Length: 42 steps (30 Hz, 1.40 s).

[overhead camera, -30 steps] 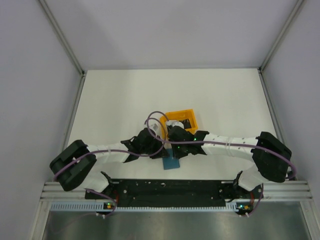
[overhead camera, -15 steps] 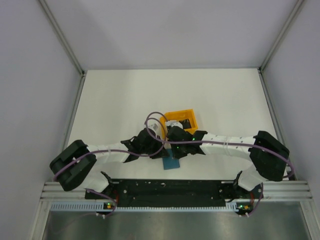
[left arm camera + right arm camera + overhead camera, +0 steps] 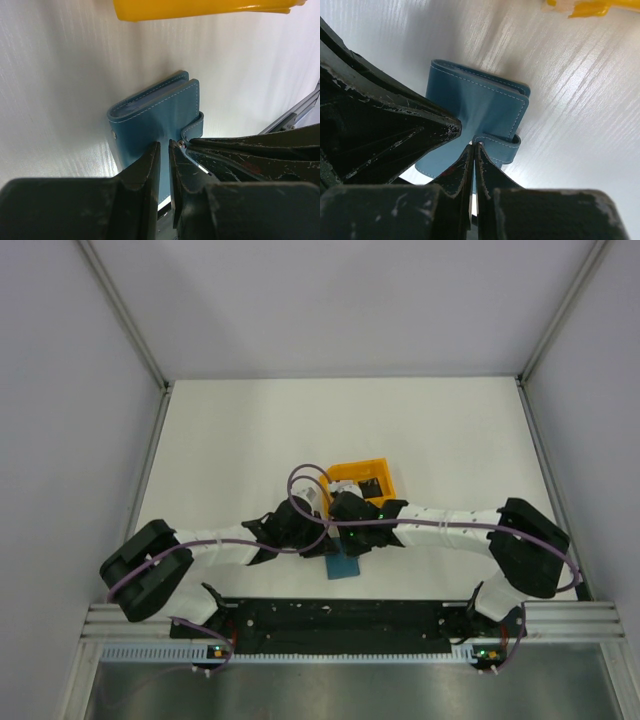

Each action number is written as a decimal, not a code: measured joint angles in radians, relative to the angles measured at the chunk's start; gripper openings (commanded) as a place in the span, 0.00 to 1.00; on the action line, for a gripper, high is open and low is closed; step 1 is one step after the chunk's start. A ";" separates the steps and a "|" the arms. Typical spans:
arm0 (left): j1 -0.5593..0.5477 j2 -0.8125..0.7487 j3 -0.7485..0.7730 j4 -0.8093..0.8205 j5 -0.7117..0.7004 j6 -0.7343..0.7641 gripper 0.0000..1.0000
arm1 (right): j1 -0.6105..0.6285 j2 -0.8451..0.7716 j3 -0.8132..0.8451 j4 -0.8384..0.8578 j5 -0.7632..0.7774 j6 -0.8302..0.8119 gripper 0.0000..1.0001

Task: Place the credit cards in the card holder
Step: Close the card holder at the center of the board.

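White table (image 3: 460, 430), matte, evenly lit. Pale grey walls (image 3: 340, 300) enclose three sides (aluminium struts (image 3: 122, 312) at the corners). Slotted aluminium rail (image 3: 570, 616) along near edge.

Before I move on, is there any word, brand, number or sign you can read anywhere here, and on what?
No text can be read in any view.
On the holder: none; plain blue with stitching only, no brand or print showing.
On the tray: none; plain orange, no label, and its inside is too small in the top view to read.
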<state>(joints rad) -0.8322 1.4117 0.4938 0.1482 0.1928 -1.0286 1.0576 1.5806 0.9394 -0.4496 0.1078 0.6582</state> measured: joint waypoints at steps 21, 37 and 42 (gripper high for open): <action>0.000 0.000 0.000 -0.001 -0.002 -0.014 0.17 | 0.001 0.019 0.013 -0.001 -0.004 0.006 0.00; 0.001 0.000 -0.004 -0.001 -0.005 -0.034 0.17 | 0.035 0.008 -0.077 0.156 0.089 0.134 0.00; 0.001 -0.002 -0.011 0.007 -0.008 -0.053 0.17 | 0.072 0.003 -0.089 0.170 0.158 0.170 0.00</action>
<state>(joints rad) -0.8310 1.4101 0.4824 0.1555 0.1848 -1.0813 1.1301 1.5833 0.8505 -0.2794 0.2653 0.8284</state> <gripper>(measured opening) 0.168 0.004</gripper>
